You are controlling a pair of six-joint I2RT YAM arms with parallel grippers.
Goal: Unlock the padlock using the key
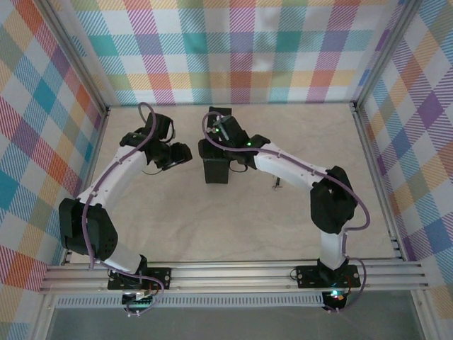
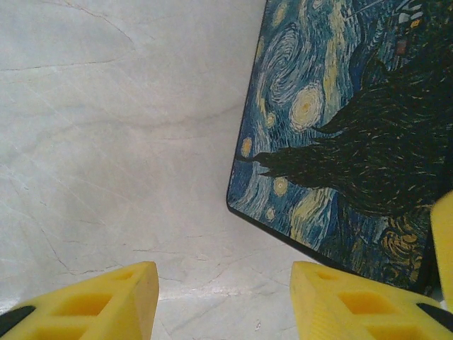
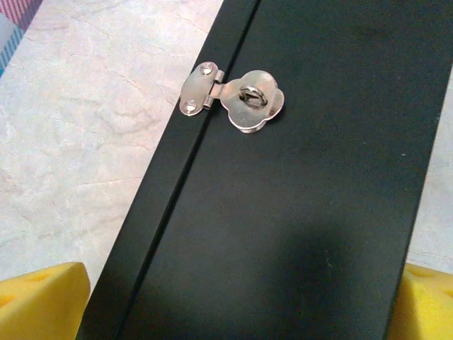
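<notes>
Black box (image 3: 283, 212), silver hasp (image 3: 237, 95), painted lid (image 2: 340, 142) cut off, left hand (image 2: 223, 297) released, right hand (image 3: 241, 290) spread astride.

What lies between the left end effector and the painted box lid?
Bare marbled table, in the left wrist view: nothing rests between the left end effector and the painted box lid.

2 arms (image 1: 117, 170) (image 1: 290, 163), 2 end effectors (image 2: 223, 304) (image 3: 237, 304), 1 black box (image 1: 216, 170), 1 silver hasp (image 3: 237, 99)

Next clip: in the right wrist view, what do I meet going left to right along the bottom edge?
Yellow finger → black box, lying between the fingers → second yellow finger.
</notes>
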